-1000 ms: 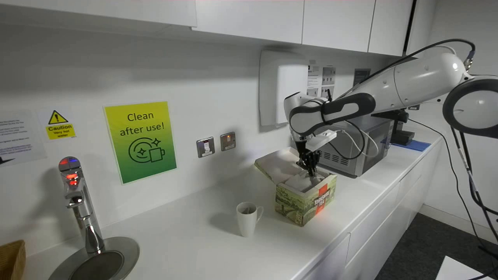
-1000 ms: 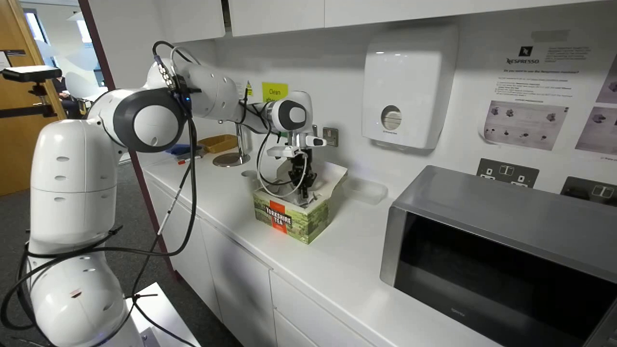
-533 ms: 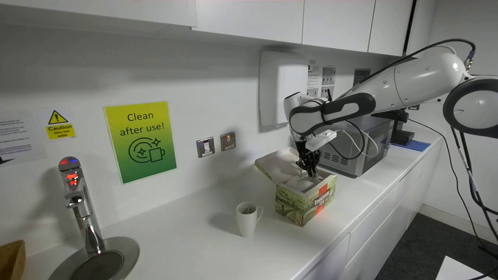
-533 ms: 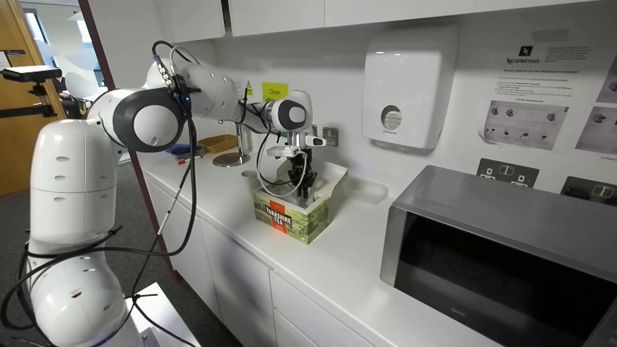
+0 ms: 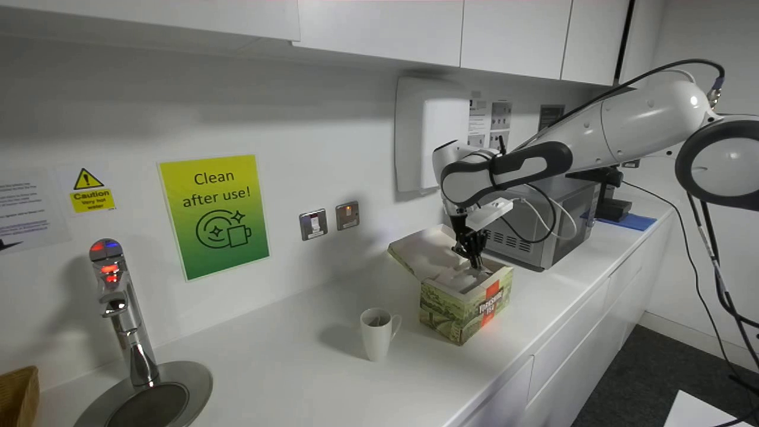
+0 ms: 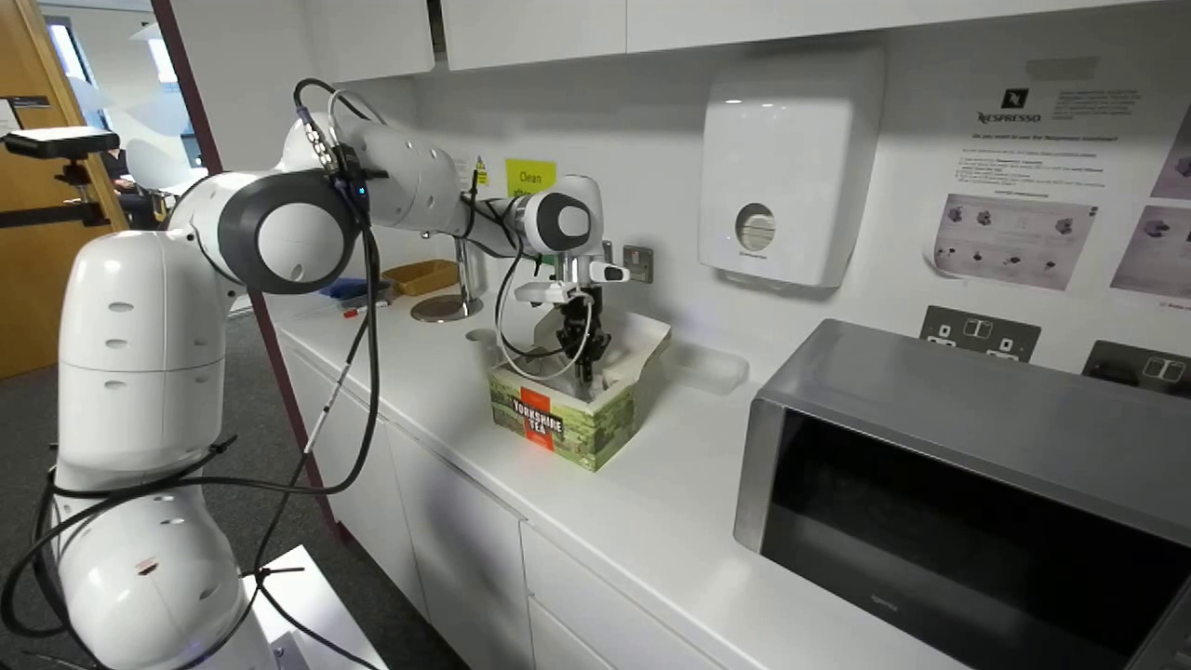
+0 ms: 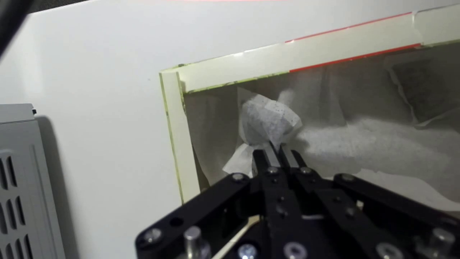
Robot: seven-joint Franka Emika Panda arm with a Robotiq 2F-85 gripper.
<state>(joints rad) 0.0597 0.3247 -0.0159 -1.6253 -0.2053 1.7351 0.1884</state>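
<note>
The claw (image 7: pixel 276 146) points down into the open box (image 6: pixel 577 433), its tips pinched together on a gathered fold of a pale bag (image 7: pixel 267 117). That bag sits inside the box, near one corner. A darker bag (image 7: pixel 427 86) lies further along in the box, with pale paper (image 7: pixel 373 144) between the two. The lid (image 5: pixel 418 255) tilts back toward the wall (image 5: pixel 332 148). The box rests on the bench (image 5: pixel 284 367), and an upright mug (image 5: pixel 375 341) stands near it, handle facing the box. On the box's opposite side is the microwave (image 6: pixel 930 521). A clear tub (image 6: pixel 704 369) lies near the box, by the wall.
</note>
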